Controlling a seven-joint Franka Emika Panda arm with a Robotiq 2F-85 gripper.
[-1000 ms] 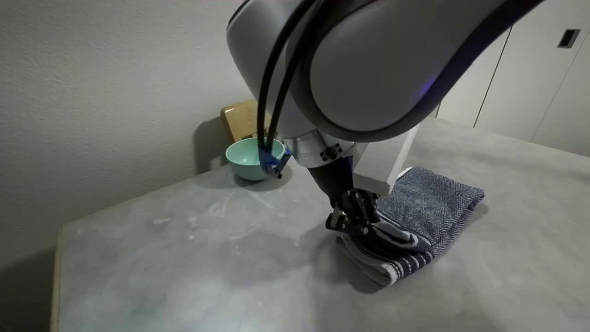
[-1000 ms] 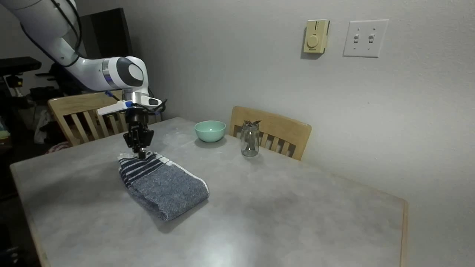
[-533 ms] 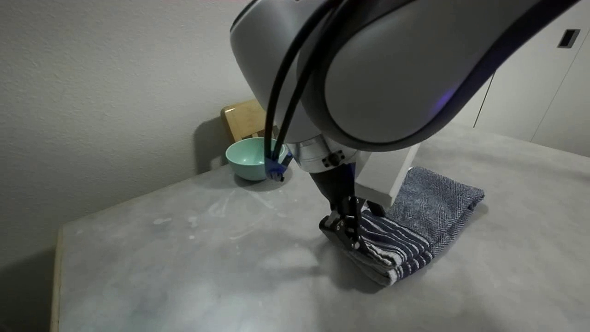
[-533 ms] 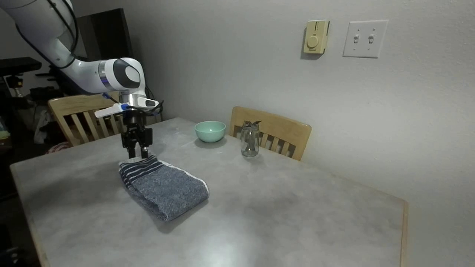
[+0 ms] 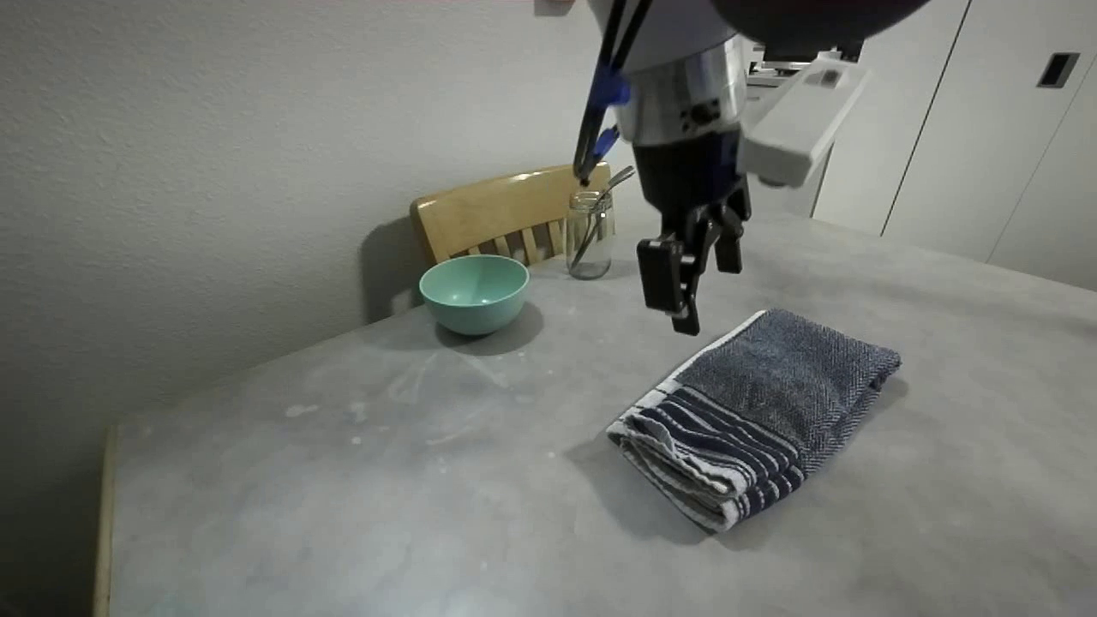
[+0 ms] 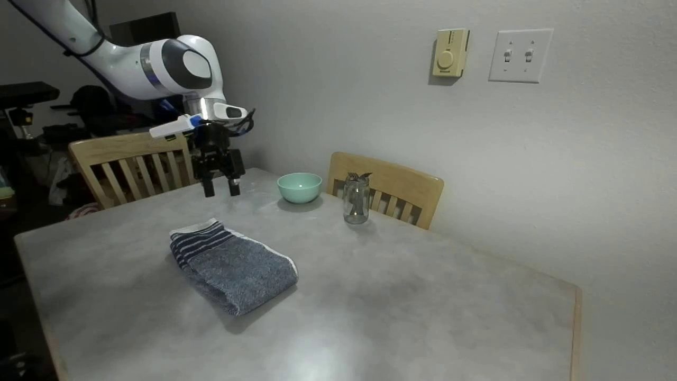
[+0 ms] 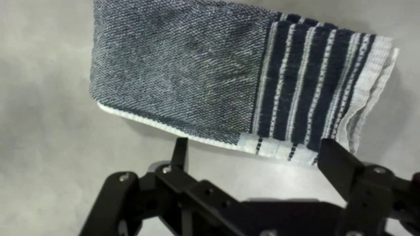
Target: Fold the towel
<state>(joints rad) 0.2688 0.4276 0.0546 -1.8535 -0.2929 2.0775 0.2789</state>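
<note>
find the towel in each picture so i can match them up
In an exterior view: towel right of centre in the lower half, its striped end toward the bottom left.
In an exterior view: towel left of centre in the lower half, striped end toward the upper left.
In the wrist view: towel across the upper part, striped end at the right.
Shared landmark: that striped end.
</note>
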